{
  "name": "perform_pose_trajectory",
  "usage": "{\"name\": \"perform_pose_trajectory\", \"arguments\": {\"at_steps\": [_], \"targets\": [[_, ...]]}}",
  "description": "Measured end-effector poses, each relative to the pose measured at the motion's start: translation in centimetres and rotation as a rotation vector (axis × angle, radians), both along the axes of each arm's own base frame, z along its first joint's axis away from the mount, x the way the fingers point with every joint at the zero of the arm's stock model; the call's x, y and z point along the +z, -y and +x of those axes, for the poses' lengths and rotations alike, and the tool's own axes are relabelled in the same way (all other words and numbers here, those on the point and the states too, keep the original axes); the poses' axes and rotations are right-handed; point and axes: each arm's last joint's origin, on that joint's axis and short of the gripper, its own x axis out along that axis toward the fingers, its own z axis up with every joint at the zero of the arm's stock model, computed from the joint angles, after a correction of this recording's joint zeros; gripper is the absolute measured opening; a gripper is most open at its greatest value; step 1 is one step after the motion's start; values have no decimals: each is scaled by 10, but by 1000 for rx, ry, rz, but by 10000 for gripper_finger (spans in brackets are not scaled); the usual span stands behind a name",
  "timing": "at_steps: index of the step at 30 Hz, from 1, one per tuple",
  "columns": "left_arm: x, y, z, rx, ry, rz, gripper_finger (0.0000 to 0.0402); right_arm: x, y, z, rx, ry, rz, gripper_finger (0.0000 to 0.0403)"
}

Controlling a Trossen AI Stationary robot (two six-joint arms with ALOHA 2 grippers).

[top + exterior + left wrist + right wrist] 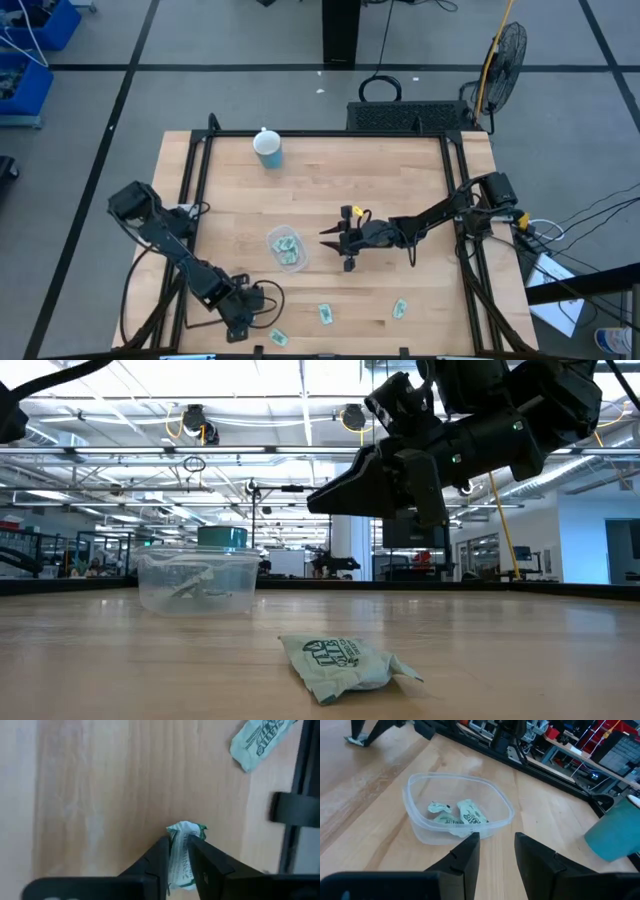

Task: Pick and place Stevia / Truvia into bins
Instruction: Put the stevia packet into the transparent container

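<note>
A Stevia sachet sits pinched in the left claw, well apart from the bin; the empty right claw, parted, hovers just beside it.

Table: light wood planks, smooth, faint sheen, grain visible. Bin: clear plastic, glossy, thin-walled, see-through. Sachets in bin: paper, matt, creased. Sachet in left gripper: paper, crumpled, pale green w/ white. Sachet at table front: matt paper, wrinkled, printed. Right gripper: dark fingers, matt plastic look, smooth. Cup: light blue, smooth, white inside. Frame rails: black metal, matt.
</note>
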Motion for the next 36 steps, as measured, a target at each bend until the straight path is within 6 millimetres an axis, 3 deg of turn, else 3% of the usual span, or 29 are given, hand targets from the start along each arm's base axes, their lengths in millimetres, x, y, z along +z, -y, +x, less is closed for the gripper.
{"name": "perform_pose_trajectory", "arguments": {"at_steps": [5, 13, 17, 23, 30, 33, 36], "targets": [[25, -17, 5, -37, 194, 115, 14, 3, 0, 1, 0, 36, 7, 114], [79, -61, 23, 15, 590, 473, 6, 4, 7, 2, -28, 47, 28, 114], [81, -95, 42, 52, 560, 557, 17, 4, 10, 3, -50, 48, 82, 114], [64, -133, 63, 65, 401, 373, 37, 3, 10, 3, -50, 43, 87, 113], [59, -136, 69, 22, 391, 361, 79, -2, 10, 1, -52, -13, 77, 110], [60, -130, 67, 12, 396, 330, 104, -2, 10, 1, -52, -13, 77, 110], [65, -112, 66, -27, 441, 193, 121, -2, 10, 1, -52, -11, 78, 110]]}}
